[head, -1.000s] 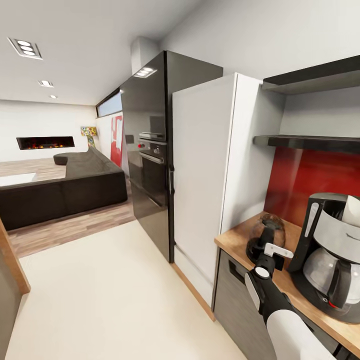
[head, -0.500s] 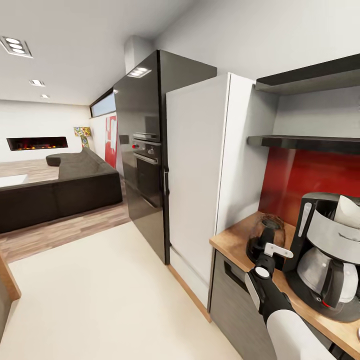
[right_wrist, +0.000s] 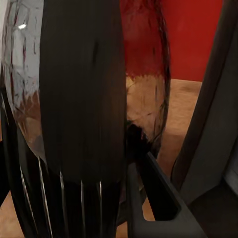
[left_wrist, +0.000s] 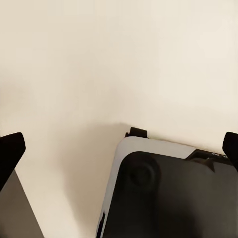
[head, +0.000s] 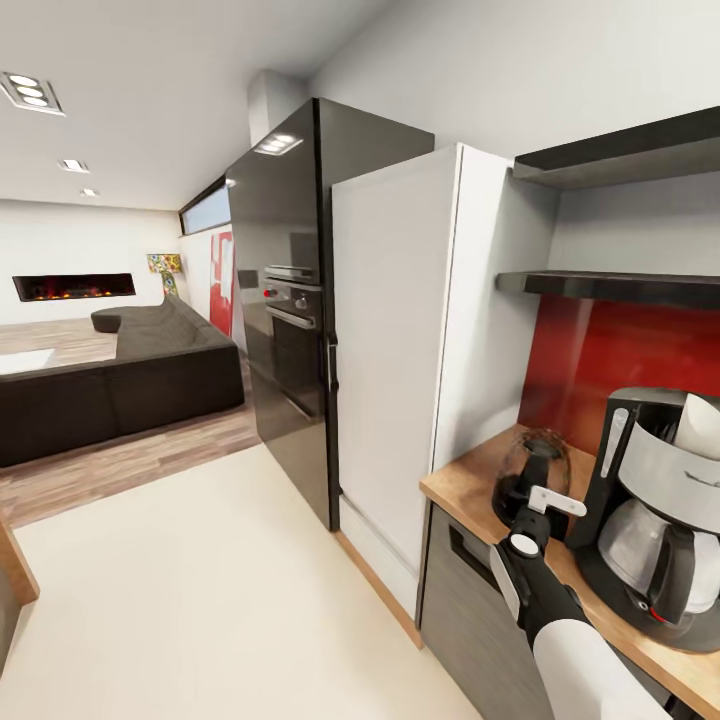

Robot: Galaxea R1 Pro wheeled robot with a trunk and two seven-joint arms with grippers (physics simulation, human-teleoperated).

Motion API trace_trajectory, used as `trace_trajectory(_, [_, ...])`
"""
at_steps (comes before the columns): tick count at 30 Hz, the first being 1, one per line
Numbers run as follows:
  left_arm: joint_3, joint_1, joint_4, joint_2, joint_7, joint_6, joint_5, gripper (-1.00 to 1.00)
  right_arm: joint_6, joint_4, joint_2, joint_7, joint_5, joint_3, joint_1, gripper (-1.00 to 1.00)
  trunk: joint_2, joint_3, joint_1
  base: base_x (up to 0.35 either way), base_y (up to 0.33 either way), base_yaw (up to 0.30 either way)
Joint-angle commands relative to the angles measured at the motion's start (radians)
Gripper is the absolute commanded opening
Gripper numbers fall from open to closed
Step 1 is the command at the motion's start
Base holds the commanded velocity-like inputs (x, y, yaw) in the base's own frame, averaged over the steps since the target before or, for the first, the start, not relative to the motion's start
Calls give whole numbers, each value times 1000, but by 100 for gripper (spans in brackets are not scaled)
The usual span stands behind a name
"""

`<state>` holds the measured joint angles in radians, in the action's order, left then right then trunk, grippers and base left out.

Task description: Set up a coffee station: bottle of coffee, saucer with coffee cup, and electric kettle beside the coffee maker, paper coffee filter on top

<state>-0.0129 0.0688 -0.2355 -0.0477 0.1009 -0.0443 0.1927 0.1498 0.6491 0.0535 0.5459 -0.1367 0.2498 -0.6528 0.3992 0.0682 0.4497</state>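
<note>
The electric kettle (head: 522, 462), rounded and smoky dark, stands at the left end of the kitchen countertop (head: 462, 482). My right gripper (head: 538, 480) is shut on its black handle (right_wrist: 82, 124), which looms close in the right wrist view. Just to the right stands the tall black coffee maker (head: 650, 520), with a glass carafe, and a white paper coffee filter (head: 700, 425) sits in its top. The thin black kitchen shelf (head: 610, 285) hangs above against a red backsplash. My left gripper (left_wrist: 119, 148) is open over the pale floor, with nothing between its fingers.
A white fridge (head: 400, 350) and a black oven tower (head: 290, 320) line the wall left of the counter. A second black shelf (head: 620, 155) hangs higher up. Pale floor (head: 200, 580) spreads to the left, with a dark sofa (head: 120, 380) beyond.
The whole view has swung a little to the right, so the camera moved. The kettle has stayed in my right gripper and sits slightly nearer the coffee maker.
</note>
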Motion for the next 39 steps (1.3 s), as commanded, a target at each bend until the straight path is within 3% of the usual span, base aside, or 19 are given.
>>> trace_trajectory(1, [-1, 0, 1, 0, 0, -3, 7, 100, 2, 0, 1, 0, -15, 5, -1, -100, 1, 0, 0, 0, 0, 0])
trace_trajectory(2, [-1, 0, 1, 0, 0, -3, 7, 100, 2, 0, 1, 0, -15, 5, -1, -100, 1, 0, 0, 0, 0, 0])
trace_trajectory(3, [-1, 0, 1, 0, 0, -3, 7, 100, 2, 0, 0, 0, -15, 6, -1, 100, 1, 0, 0, 0, 0, 0])
trace_trajectory(27, [-1, 0, 1, -1, 0, -4, 7, 100, 2, 0, 0, 0, -15, 6, -1, 100, 1, 0, 0, -3, 0, 0])
trace_trajectory(39, [-1, 0, -1, 0, 0, -3, 7, 100, 2, -4, 1, 0, -16, 5, -1, 100, 1, 0, 0, -257, 0, 0])
